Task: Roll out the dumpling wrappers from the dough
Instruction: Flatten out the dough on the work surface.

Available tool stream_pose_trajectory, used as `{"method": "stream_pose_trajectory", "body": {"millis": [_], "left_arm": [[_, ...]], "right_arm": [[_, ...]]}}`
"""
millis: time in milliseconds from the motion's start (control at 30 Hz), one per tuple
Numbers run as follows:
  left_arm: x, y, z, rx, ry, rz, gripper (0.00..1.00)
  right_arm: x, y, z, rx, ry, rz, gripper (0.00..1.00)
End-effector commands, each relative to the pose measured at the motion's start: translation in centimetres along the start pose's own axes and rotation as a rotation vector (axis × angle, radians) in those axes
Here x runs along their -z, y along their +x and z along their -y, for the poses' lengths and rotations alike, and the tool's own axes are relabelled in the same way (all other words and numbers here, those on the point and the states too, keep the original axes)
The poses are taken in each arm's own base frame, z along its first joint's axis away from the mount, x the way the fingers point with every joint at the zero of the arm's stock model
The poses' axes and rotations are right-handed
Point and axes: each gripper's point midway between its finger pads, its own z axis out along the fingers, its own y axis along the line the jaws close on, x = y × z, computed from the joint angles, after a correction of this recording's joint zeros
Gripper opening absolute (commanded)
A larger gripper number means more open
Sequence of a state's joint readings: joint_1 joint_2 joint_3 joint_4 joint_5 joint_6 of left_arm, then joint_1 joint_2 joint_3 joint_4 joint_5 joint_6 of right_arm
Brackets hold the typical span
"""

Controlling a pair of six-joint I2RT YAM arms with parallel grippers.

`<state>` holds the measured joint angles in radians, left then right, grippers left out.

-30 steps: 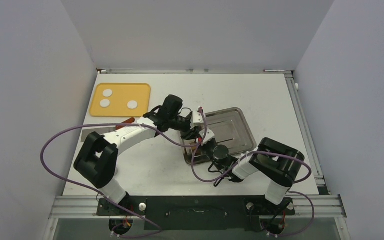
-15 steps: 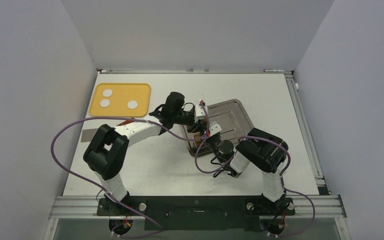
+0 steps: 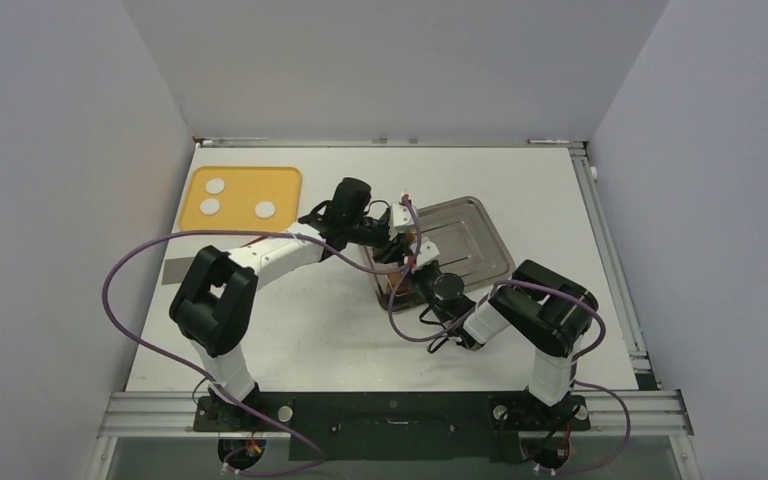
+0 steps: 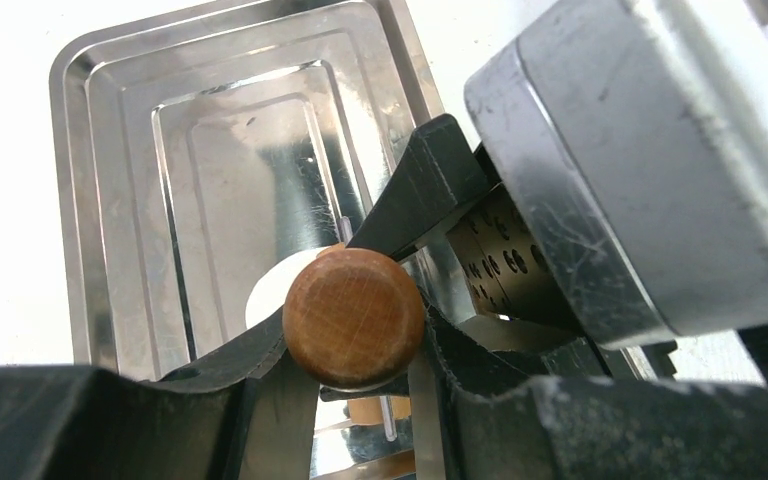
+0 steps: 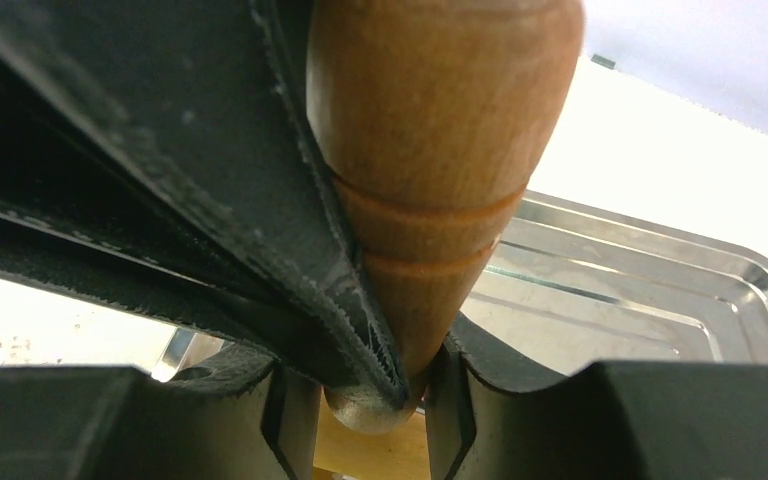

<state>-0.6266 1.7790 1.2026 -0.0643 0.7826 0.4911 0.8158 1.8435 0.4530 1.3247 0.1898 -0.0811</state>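
At the far left of the white worktop [image 3: 290, 330] lies a flat yellow square plastic tray [image 3: 285, 180], and on it sit three small white round lumps of dough [image 3: 210, 206], well apart from both arms.

The left arm rises from its base at the near edge, bends sharply at a raised black elbow, and stretches its white forearm rightward and away, ending over the near-left corner of a shiny rectangular stepped metal tray [image 3: 470, 250]. Its left hand [image 4: 355, 345] is pinching the round brown wooden knob at one end of a wooden rolling pin [image 4: 353, 317], a black finger pressed against each side of the knob.

Below that knob, on the metal tray's floor, lies a thin white roundish dumpling wrapper [image 4: 268, 297], partly hidden by the pin.

The right arm climbs from its base, folds at a black elbow out to the right, and reaches its forearm leftward and low toward the same corner of the tray. Its right hand [image 5: 400, 395] is pinching the pin's other end, the fingers closed on the narrow neck of the tapered, grooved handle. The two hands face each other, close together.
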Motion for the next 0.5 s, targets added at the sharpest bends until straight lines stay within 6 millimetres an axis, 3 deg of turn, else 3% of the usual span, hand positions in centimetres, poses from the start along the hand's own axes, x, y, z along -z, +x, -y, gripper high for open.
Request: {"method": "stream_pose_trajectory", "body": {"millis": [0,233,467], "left_arm": [[-1.5,5.2,7.9,0.152,0.218,-0.149,0.00],[-2.2,8.6,9.0,0.199,0.236,-0.200,0.00],[-2.0,8.0,8.8,0.194,0.230,-0.191,0.00]], "right_arm": [[4.3,8.4,-4.7,0.011,-0.201,-0.314,0.08],[7.1,11.7,-5.2,-0.064,-0.185,-0.390,0.08],[8.1,11.8,-5.5,-0.091,-0.184,-0.397,0.08]]}}
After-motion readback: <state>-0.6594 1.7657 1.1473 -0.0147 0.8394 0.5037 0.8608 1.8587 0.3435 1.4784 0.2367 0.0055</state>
